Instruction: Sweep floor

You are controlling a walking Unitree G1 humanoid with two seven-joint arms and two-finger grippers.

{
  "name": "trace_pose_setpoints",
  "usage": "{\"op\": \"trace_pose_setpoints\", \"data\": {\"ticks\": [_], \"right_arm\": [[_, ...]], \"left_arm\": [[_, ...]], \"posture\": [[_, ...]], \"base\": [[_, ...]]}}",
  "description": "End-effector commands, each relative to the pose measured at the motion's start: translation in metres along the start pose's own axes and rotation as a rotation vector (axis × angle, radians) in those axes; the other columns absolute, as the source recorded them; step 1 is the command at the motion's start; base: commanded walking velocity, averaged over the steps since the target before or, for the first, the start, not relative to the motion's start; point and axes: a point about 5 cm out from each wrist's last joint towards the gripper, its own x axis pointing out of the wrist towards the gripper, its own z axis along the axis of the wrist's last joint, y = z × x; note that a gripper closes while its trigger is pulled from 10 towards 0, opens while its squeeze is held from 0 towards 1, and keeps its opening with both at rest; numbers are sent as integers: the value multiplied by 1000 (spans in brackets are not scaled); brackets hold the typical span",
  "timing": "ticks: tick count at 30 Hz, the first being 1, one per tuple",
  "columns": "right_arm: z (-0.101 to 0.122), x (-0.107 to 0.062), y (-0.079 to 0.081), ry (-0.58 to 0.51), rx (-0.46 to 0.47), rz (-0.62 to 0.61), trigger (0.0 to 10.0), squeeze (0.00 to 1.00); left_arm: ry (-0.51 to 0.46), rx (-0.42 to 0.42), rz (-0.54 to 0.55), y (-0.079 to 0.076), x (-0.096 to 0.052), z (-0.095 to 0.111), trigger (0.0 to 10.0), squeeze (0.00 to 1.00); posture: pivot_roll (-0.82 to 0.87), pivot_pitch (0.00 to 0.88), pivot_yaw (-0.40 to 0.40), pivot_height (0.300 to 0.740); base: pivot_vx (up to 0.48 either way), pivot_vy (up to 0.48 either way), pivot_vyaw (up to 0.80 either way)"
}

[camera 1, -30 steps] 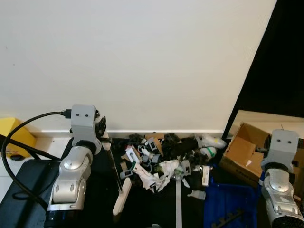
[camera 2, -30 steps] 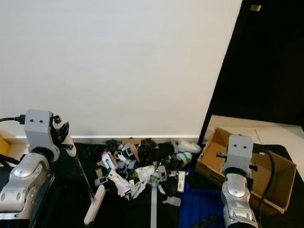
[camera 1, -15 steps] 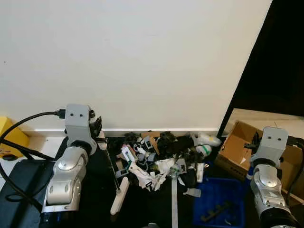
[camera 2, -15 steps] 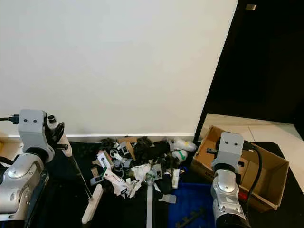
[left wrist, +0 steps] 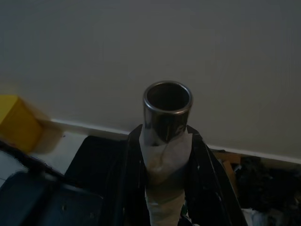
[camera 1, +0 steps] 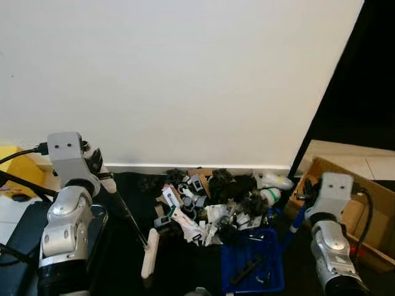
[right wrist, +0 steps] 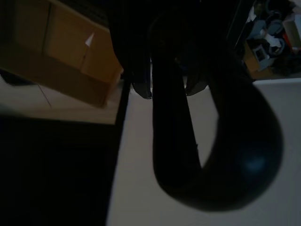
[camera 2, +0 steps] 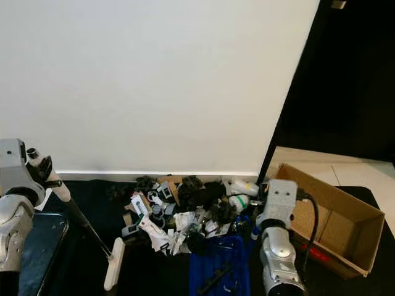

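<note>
At far left, a yellow bin [camera 1: 13,165] sits by the wall. The left gripper [left wrist: 162,155] has its fingers clamped on the taped metal broom handle [left wrist: 165,141]; the broom head [camera 1: 149,261] rests on the dark floor [camera 1: 123,259], just beside the litter pile [camera 1: 213,200] against the wall. The blue dustpan [camera 1: 253,262] touches the pile's right side, its handle [right wrist: 188,127] clamped in the right gripper [right wrist: 168,92]. A cardboard box [camera 2: 327,222] stands at right. A hard stroke could scatter litter past the pan, or the slanted handle could slip.
</note>
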Motion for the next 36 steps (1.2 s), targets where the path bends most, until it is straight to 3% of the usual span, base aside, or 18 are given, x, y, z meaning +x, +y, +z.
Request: {"op": "trace_pose_setpoints", "data": {"ticks": [1,3,6,10,13,14,17,18,19,20,21,23,26,29,30,31,36], "right_arm": [[-6,-4,6,15,-3,24,10000,0],[-2,-1,4,-5,-30,22,10000,0],[3,2,0,-29,-61,-11,10000,0],[10,7,-8,-61,-71,-72,10000,0],[12,7,-13,-73,-93,-118,10000,0],[11,6,-14,-69,-106,-124,10000,0],[10,6,-14,-65,-116,-125,10000,0],[6,4,-10,-53,-109,-117,10000,0],[5,4,-8,-51,-109,-113,10000,0],[5,4,-8,-51,-109,-113,10000,0],[4,3,-4,-49,-105,-96,10000,0],[4,3,-1,-49,-98,-90,10000,0],[5,4,1,-52,-101,-83,10000,0],[6,5,4,-51,-97,-72,10000,0],[6,5,4,-51,-97,-72,10000,0],[6,6,6,-53,-98,-69,10000,0],[7,6,8,-56,-97,-63,10000,0]], "left_arm": [[-37,45,-7,6,1,7,10000,0],[-23,16,-68,5,4,5,10000,0],[-44,8,-52,9,14,10,10000,0],[-129,-31,-57,5,23,35,10000,0],[-171,-11,-54,5,25,44,10000,0],[-182,37,-40,5,24,43,10000,0],[-191,72,-32,6,24,43,10000,0],[-171,188,-41,6,23,28,10000,0],[-165,233,-50,6,22,22,10000,0],[-165,233,-50,6,22,22,10000,0],[-142,297,-80,4,18,7,10000,0],[-105,291,-103,1,15,-6,10000,0],[-46,238,-114,-2,14,-23,10000,0],[82,38,-136,-12,12,-52,10000,0],[82,38,-136,-12,12,-52,10000,0],[112,-36,-117,-17,12,-62,10000,0],[123,-120,-126,-26,14,-65,10000,0]], "posture": [[124,212,122,740],[122,217,120,740],[121,221,118,740],[115,231,117,740],[115,232,119,740],[115,232,121,740],[115,232,121,740],[116,233,122,740],[116,233,122,740],[116,233,122,740],[114,238,120,740],[114,238,120,740],[114,245,111,740],[110,253,106,740],[110,253,106,740],[103,254,106,740],[97,254,108,740]], "base": [[0,0,0],[0,0,0],[0,0,0],[0,0,0],[0,0,0],[0,0,0],[0,0,0],[0,0,0],[0,0,0],[0,0,0],[0,0,0],[0,0,0],[0,0,0],[0,0,0],[0,0,0],[0,0,0],[0,0,0]]}}
